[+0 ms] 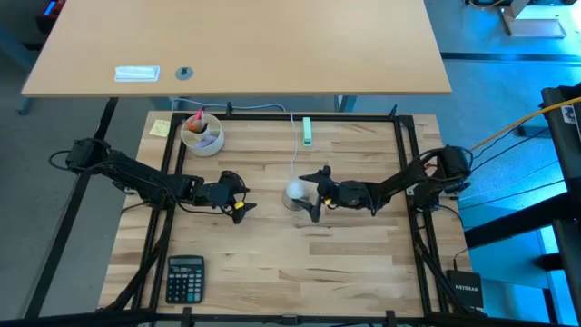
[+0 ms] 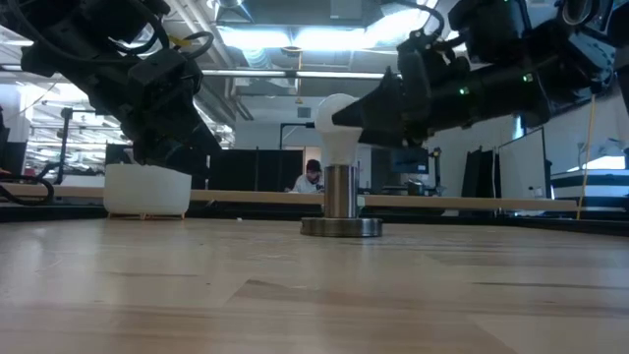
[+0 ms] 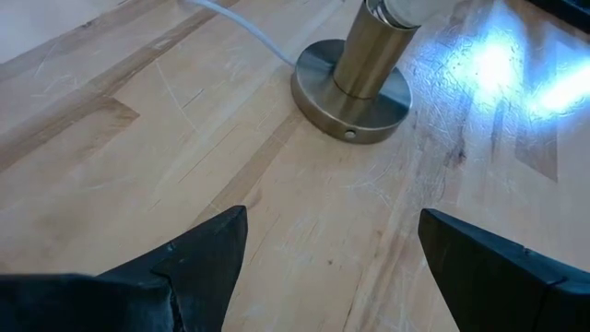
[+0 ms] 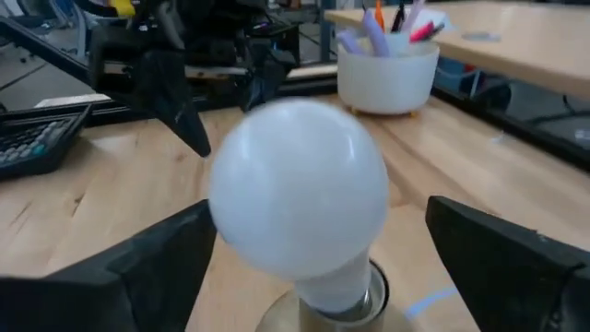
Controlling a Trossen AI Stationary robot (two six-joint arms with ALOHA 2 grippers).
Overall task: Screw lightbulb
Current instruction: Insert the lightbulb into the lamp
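The white lightbulb (image 4: 300, 198) stands upright with its screw base in the round metal socket (image 2: 341, 202), which rests on the table's middle (image 1: 292, 202). My right gripper (image 1: 316, 193) reaches in level from the table's right and is open. Its two fingers stand on either side of the bulb's globe (image 2: 334, 123), with a clear gap at one finger. My left gripper (image 1: 241, 193) hovers open a short way to the socket's left, pointing down at a slant toward the socket base (image 3: 355, 78), with nothing between its fingers.
A thin white cord (image 1: 295, 159) runs from the socket past a pale green block (image 1: 307, 132) and over the far edge. A white cup of pens (image 1: 201, 133) and a yellow note (image 1: 160, 127) sit far left. A calculator (image 1: 185, 277) lies near left.
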